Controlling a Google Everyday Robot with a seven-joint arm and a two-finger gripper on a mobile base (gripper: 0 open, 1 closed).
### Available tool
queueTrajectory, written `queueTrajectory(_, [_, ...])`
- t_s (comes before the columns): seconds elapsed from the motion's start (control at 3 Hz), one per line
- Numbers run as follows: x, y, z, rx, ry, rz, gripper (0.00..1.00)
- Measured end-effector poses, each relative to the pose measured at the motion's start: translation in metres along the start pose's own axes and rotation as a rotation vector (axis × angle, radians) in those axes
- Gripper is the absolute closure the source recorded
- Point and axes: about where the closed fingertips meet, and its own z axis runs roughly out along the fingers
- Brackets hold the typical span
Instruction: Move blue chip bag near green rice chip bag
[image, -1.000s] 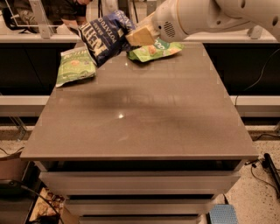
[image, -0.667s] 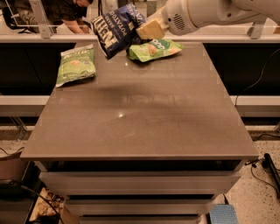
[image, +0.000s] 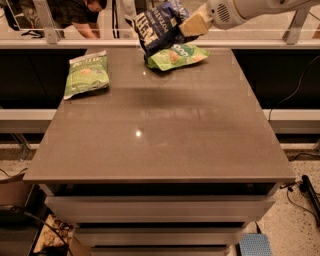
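The pincer (image: 189, 27) clamps the blue chip bag (image: 157, 25) just above the green rice chip bag (image: 176, 56).

Far edge of the worktop (image: 160, 135), right of centre: the rice chip bag (image: 177, 56) lies flat, the chip bag (image: 160, 25) gripped tilted just above and behind it in my hand (image: 192, 25), which enters from the right. A third bag (image: 86, 74) lies well apart, far left.

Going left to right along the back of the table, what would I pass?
Dull green bag → blue chip bag, held up → gripper pinching its right edge, above the back of the table.
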Motion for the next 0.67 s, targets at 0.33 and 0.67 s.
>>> queueTrajectory(0.33, [0.026, -0.022, 0.003, 0.029, 0.055, 0.041, 1.00])
queueTrajectory(0.67, [0.055, -0.036, 0.009, 0.044, 0.103, 0.081, 1.00])
